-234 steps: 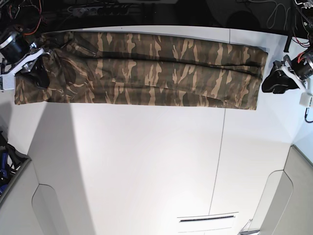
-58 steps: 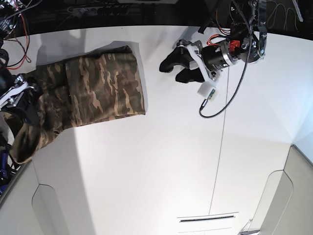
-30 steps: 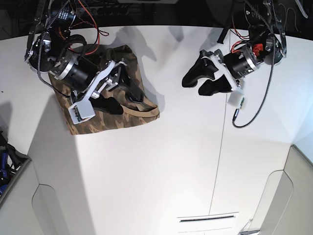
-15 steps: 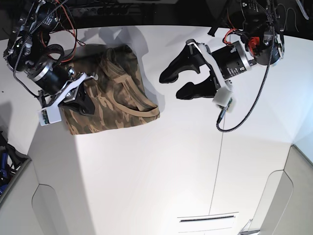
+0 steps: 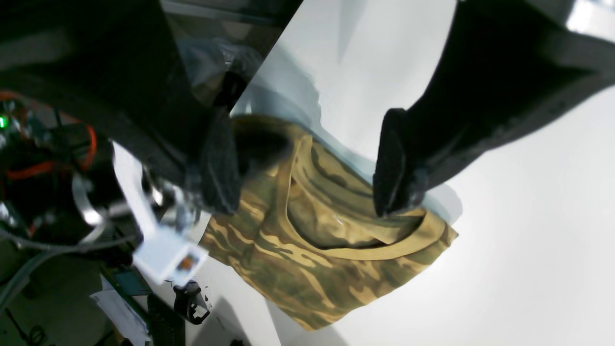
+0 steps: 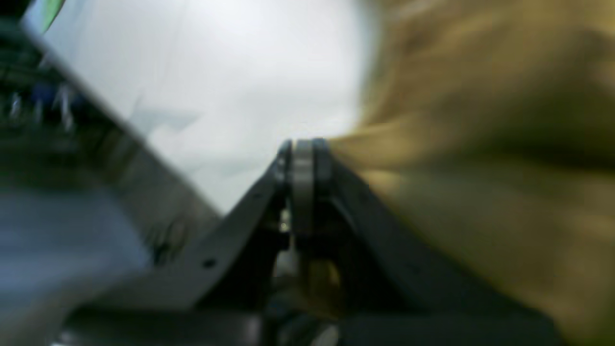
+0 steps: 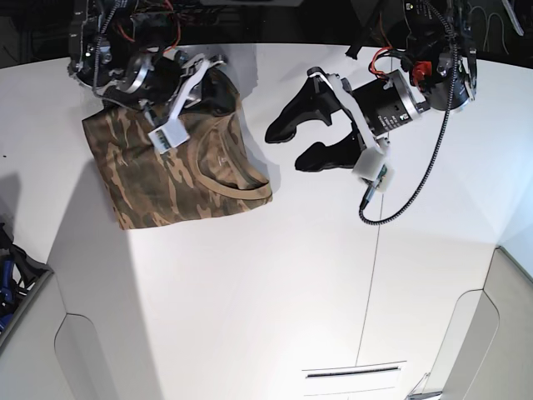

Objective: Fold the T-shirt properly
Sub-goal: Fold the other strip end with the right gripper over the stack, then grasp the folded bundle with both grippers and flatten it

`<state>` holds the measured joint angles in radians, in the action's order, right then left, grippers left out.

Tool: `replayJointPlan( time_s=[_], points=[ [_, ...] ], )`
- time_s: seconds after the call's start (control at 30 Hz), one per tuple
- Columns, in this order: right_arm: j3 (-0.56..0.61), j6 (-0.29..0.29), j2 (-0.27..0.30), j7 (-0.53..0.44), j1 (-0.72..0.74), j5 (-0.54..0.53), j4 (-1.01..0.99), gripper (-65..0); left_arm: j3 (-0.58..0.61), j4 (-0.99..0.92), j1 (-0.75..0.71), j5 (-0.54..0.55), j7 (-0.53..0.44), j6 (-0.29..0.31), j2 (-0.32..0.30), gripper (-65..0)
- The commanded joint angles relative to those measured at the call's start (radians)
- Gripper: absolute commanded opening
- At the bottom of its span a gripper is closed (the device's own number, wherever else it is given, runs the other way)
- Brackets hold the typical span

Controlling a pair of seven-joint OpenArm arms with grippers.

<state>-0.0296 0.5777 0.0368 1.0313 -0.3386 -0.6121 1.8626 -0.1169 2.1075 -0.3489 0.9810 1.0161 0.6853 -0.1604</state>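
The T-shirt [image 7: 175,171] is being seen bunched into a rough square at the upper left of the base view, collar toward the middle. The right gripper [image 7: 208,79], jaws pressed together, is being held over its top edge, nearer. The left gripper [image 7: 296,143] is being kept spread wide, just right of the collar.

Folded camouflage T-shirt [image 7: 171,171] lies bunched, tan collar up.
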Motion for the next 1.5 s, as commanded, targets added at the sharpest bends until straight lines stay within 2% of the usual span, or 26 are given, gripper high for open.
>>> replayJointPlan(
  time_s=[0.0, 0.1, 0.2, 0.23, 0.27, 0.37, 0.4, 0.47, 0.57, 0.67, 0.8, 0.93, 1.03, 1.23, 1.37, 1.47],
  points=[
    [0.027, 0.014, 0.002, -0.016, 0.006, -0.035, 0.024, -65.0, 0.0, 0.018, 0.006, 0.024, -0.025, 0.013, 0.0, -19.0],
    [0.072, 0.014, 0.002, -0.019, 0.02, -0.082, 0.058, -65.0, 0.0, 0.018, 0.005, 0.024, -0.025, 0.013, -0.001, -19.0],
    [0.06, 0.013, 0.002, -0.022, 0.058, -0.08, 0.12, -65.0, 0.0, 0.018, 0.005, 0.027, -0.025, 0.013, -0.001, -19.2],
    [0.047, 0.012, 0.002, -0.022, 0.076, -0.074, 0.138, -65.0, 0.0, 0.018, 0.005, 0.033, -0.025, 0.013, -0.001, -21.5],
    [0.031, 0.009, 0.002, -0.023, 0.096, -0.062, 0.154, -65.0, 0.0, 0.018, 0.005, 0.04, -0.024, 0.013, -0.001, -25.9],
    [-0.043, 0.009, 0.002, -0.049, 0.163, -0.011, 0.174, -65.0, 0.0, 0.018, 0.002, 0.083, -0.008, 0.013, 0.0, -46.5],
    [-0.074, 0.009, 0.002, -0.063, 0.185, 0.008, 0.173, -65.0, 0.003, 0.018, -0.001, 0.1, 0.001, 0.013, 0.0, -51.1],
    [-0.13, 0.008, 0.003, -0.089, 0.22, 0.05, 0.168, -65.0, 0.023, 0.018, -0.003, 0.103, 0.014, 0.013, -0.001, -54.9],
    [-0.206, 0.002, 0.02, -0.125, 0.266, 0.082, 0.138, -65.0, 0.099, 0.018, -0.003, 0.062, 0.024, 0.013, 0.0, -55.1],
    [-0.254, 0.002, 0.052, -0.152, 0.317, 0.081, 0.08, -65.0, 0.216, 0.014, -0.003, -0.056, -0.005, 0.013, 0.0, -55.1],
    [-0.264, 0.002, 0.111, -0.185, 0.407, 0.087, -0.053, -65.0, 0.359, -0.042, -0.003, -0.25, -0.144, 0.013, 0.0, -55.2],
    [-0.264, 0.002, 0.143, -0.224, 0.5, 0.117, -0.226, -65.0, 0.465, -0.149, 0.011, -0.332, -0.243, 0.013, 0.0, -55.2],
    [-0.264, 0.002, 0.146, -0.237, 0.575, 0.127, -0.376, -65.0, 0.526, -0.247, 0.054, -0.385, -0.253, 0.013, 0.01, -55.2],
    [-0.263, 0.008, 0.146, -0.258, 0.661, 0.127, -0.625, -65.0, 0.541, -0.397, 0.129, -0.43, -0.253, -0.008, 0.079, -55.2],
    [-0.263, 0.013, 0.148, -0.269, 0.659, 0.131, -0.697, -65.0, 0.534, -0.439, 0.169, -0.505, -0.245, -0.013, 0.074, -55.2],
    [-0.263, 0.013, 0.154, -0.264, 0.645, 0.14, -0.708, -65.0, 0.485, -0.458, 0.169, -0.553, -0.246, -0.013, 0.074, -55.2]
  ],
)
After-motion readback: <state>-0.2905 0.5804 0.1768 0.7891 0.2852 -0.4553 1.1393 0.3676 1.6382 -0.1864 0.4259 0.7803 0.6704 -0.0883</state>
